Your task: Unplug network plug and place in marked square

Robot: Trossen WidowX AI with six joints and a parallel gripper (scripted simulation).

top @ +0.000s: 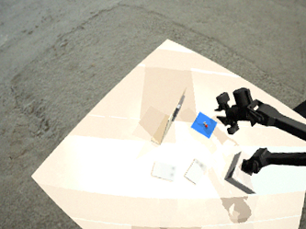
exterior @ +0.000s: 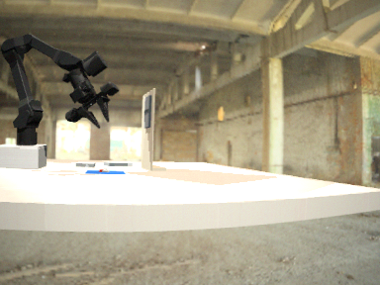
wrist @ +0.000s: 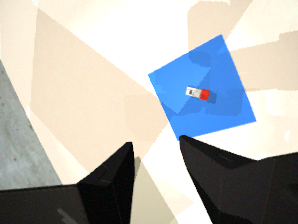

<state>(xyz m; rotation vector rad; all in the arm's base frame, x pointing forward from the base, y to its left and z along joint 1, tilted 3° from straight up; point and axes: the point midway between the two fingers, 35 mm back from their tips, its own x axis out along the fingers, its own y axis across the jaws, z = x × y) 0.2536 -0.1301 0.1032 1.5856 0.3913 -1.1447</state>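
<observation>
- Here's the plug (top: 206,124) (exterior: 101,170) (wrist: 198,93), down on the blue square (top: 200,129) (exterior: 115,172) (wrist: 215,70), lying near its middle and wholly inside its edges
- Look at the way it lies: pale end towards the panel (top: 168,126) (exterior: 149,143), red end towards the arm's side, a small shadow beside it on the blue
- And it's out of the socket (top: 177,110) (exterior: 147,111), the dark unit up on the panel, which stands upright to one side of the square
- Now the gripper (top: 220,118) (exterior: 103,124) (wrist: 156,144): fingers partly apart, a moderate gap, nothing held between them, both tips pointing down
- It hangs in the air well above the level of the square, touching neither plug nor table (top: 109,161) (exterior: 198,213) (wrist: 75,100)
- In the wrist view, the right-hand fingertip overlaps the square's near corner, but that's just the line of sight, with the plug in plain view beyond
- The arm (top: 293,127) (exterior: 21,79) arches up on the side of the square opposite the panel, its pale base (top: 241,178) (exterior: 22,155) standing on the table, and its upper links clear of the panel
- Two flat pale plates (top: 164,170) (exterior: 118,164) lie on the table off to another side of the square, apart from it and from each other
</observation>
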